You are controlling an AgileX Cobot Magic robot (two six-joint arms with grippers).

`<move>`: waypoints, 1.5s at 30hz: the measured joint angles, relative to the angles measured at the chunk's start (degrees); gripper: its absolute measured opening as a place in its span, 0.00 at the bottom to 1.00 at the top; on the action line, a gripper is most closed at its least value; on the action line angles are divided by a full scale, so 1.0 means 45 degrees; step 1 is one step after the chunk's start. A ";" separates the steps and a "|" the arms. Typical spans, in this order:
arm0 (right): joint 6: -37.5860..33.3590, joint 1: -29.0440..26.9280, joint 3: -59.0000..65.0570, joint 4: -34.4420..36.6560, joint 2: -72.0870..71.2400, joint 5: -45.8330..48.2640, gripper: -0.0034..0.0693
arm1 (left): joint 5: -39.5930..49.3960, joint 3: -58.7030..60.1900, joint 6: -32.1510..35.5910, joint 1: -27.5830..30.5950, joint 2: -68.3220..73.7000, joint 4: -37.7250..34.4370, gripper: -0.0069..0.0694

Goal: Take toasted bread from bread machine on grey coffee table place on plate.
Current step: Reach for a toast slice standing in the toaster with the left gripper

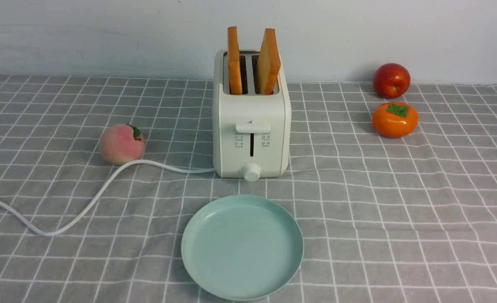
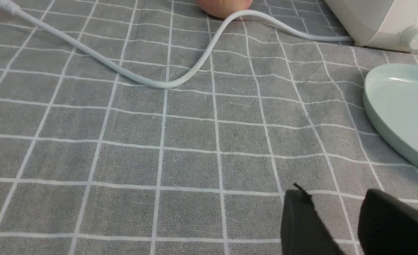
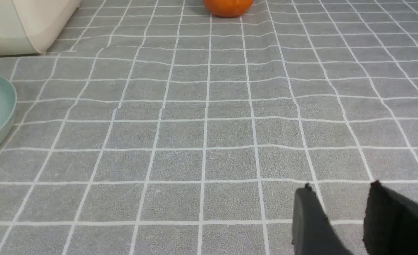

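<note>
Front cam: centred on the table's (image 1: 399, 210) near side, raised a bit, facing the far wall (image 1: 105, 33) — whole scene in shot. Left wrist cam: close over the cloth, near-left, looking straight ahead; right wrist cam mirrors it. Both share w/ front the toaster (image 1: 251, 126) base + plate (image 1: 242, 248) rim — left adds cord (image 2: 159, 85) + peach (image 1: 121, 144), right the orange fruit (image 1: 394, 120).

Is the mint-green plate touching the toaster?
Apart. The front view shows a strip of checked grey cloth between the plate and the toaster; the left wrist view shows the same gap.
</note>
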 joint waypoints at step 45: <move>0.0000 0.0000 -0.0015 -0.0728 0.0000 0.0108 0.38 | -0.4789 0.0000 -0.1584 0.0000 0.0000 -0.1110 0.40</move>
